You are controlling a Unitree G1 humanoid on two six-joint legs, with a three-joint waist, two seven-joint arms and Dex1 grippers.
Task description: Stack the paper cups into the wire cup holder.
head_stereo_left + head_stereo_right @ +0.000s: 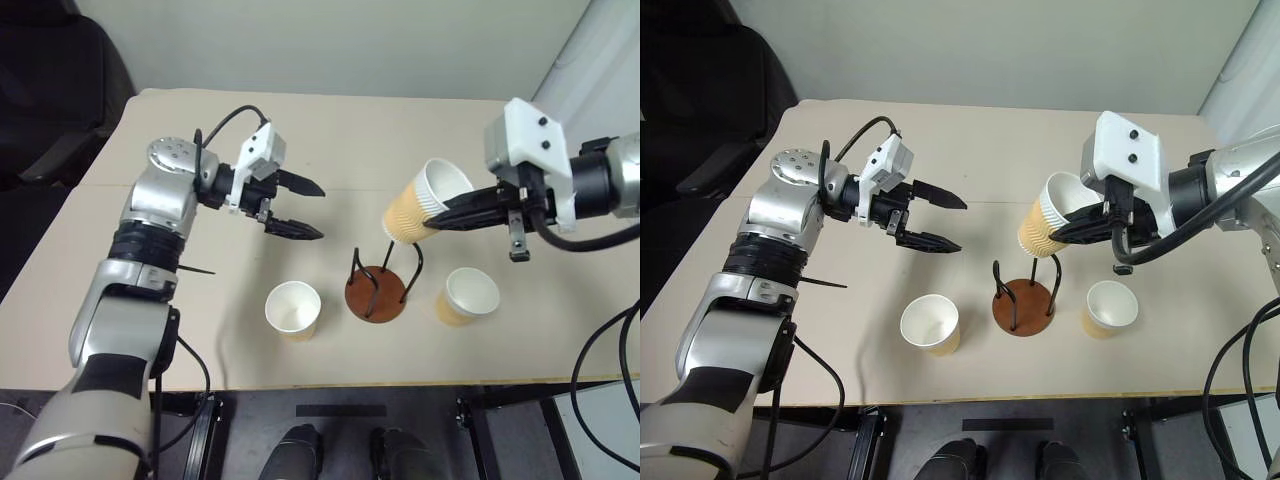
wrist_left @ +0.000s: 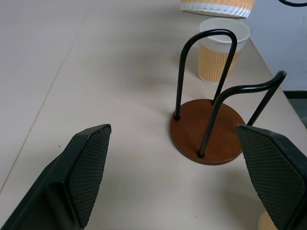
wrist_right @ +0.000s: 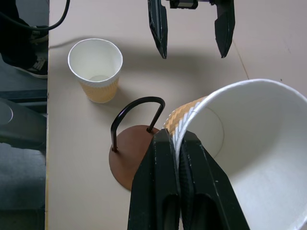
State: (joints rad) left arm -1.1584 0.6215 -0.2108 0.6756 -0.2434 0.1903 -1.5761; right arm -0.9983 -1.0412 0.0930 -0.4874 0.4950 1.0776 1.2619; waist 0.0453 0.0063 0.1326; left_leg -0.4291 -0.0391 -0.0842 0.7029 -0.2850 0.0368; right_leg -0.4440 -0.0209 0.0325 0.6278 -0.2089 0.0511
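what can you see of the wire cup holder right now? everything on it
The wire cup holder has a round reddish-brown base that looks like wood, with thin black wire loops arching up from it. It stands upright on the tan table and holds no cup. One upright paper cup stands apart on its left, another apart on its right. A third cup, pinched by its rim in the right gripper, hangs tilted above it without touching.

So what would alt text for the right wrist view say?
The right gripper pinches the rim of a paper cup, held above the wire cup holder on a beige table. Beyond stand another cup and the open left gripper.
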